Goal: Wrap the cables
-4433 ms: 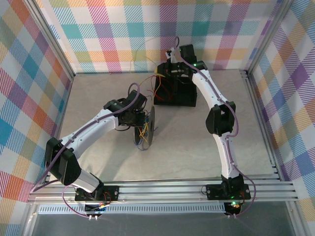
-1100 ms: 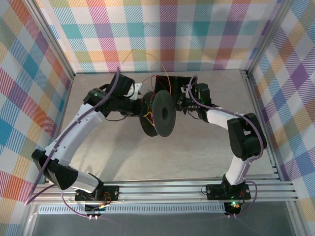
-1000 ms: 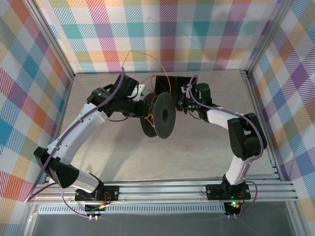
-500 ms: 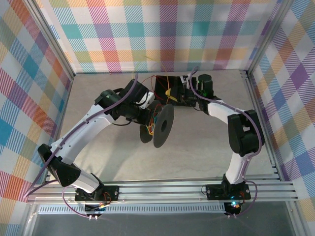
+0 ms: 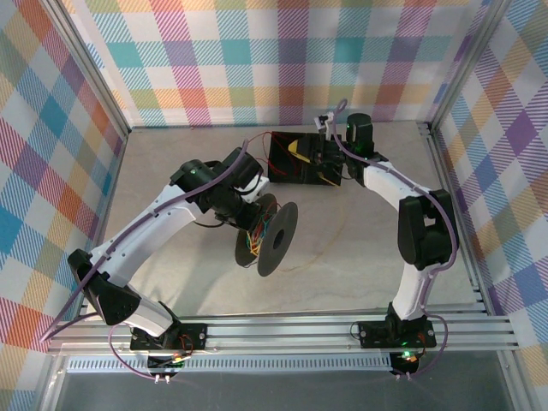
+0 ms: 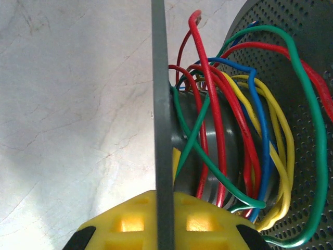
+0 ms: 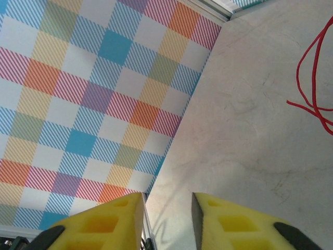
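Note:
My left gripper [image 6: 165, 208] is shut on the thin flange of the black spool [image 6: 160, 94]. Red, yellow, green and blue cables [image 6: 229, 125] loop loosely round the spool's hub. From above, the left gripper [image 5: 254, 205] holds the spool [image 5: 276, 240] on edge over the table's middle, with the cables [image 5: 252, 241] bunched between the flanges. My right gripper [image 5: 324, 156] hovers at the black box [image 5: 291, 169] at the back. Seen from the wrist, the right gripper [image 7: 166, 208] is open with nothing between its pads. A loose red cable [image 7: 312, 78] lies on the table ahead.
The black box holds some wire. A thin red strand [image 5: 257, 137] arcs from the box's left corner. Checked walls [image 5: 274, 60] close in the back and sides, and an aluminium rail [image 5: 282, 330] runs along the front edge.
The left arm has carried the spool away from the box and lifted it higher. The right gripper has opened and moved a little to the right over the box.

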Tool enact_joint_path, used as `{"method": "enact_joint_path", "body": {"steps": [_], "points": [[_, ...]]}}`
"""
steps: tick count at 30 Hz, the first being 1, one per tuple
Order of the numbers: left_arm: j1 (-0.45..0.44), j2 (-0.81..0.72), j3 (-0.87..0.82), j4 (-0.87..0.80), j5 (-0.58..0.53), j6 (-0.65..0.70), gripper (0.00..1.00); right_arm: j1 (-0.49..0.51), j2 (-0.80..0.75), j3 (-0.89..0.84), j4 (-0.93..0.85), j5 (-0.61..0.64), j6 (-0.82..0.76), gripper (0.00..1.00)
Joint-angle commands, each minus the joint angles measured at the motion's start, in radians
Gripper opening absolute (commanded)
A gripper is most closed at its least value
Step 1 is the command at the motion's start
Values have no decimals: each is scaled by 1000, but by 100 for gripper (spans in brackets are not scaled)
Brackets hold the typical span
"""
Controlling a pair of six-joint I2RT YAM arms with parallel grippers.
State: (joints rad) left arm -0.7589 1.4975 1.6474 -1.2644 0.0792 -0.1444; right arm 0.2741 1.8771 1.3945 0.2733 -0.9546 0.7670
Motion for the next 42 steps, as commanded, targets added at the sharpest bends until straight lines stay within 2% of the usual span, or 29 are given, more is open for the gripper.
{"method": "enact_joint_path", "body": {"steps": [1,6,8,10,14,17,20,24,29,31,36,40,42], "points": [[-10,-19,1,10,-15,9,0,-13,-3,33,-134,3,-83,42],[-11,-15,-15,14,-45,7,0,-21,-127,-71,-311,126,-190,57],[-11,-11,-15,14,-50,7,0,-25,-181,-102,-453,233,-255,62],[-11,-7,-14,17,-45,8,0,-29,-224,-119,-591,352,-324,63],[-11,-4,-18,20,-46,8,0,-39,-325,-210,-738,593,-387,71],[-11,-3,-21,22,-46,7,0,-42,-387,-278,-825,728,-389,72],[-11,-8,-24,23,-47,6,0,-38,-418,-334,-905,763,-347,69],[-11,-13,-31,28,-44,3,0,-5,-489,-434,-944,886,-258,69],[-11,-19,-44,43,-30,2,0,27,-532,-546,-865,882,-205,71],[-11,-19,-44,45,-25,2,0,33,-502,-563,-835,892,-199,70],[-11,-17,-47,49,-16,3,0,41,-404,-600,-665,809,-179,66],[-11,-25,-53,49,-18,2,0,43,-303,-565,-613,795,-169,66],[-10,-26,-53,48,-20,2,0,42,-263,-541,-614,818,-166,62]]}}
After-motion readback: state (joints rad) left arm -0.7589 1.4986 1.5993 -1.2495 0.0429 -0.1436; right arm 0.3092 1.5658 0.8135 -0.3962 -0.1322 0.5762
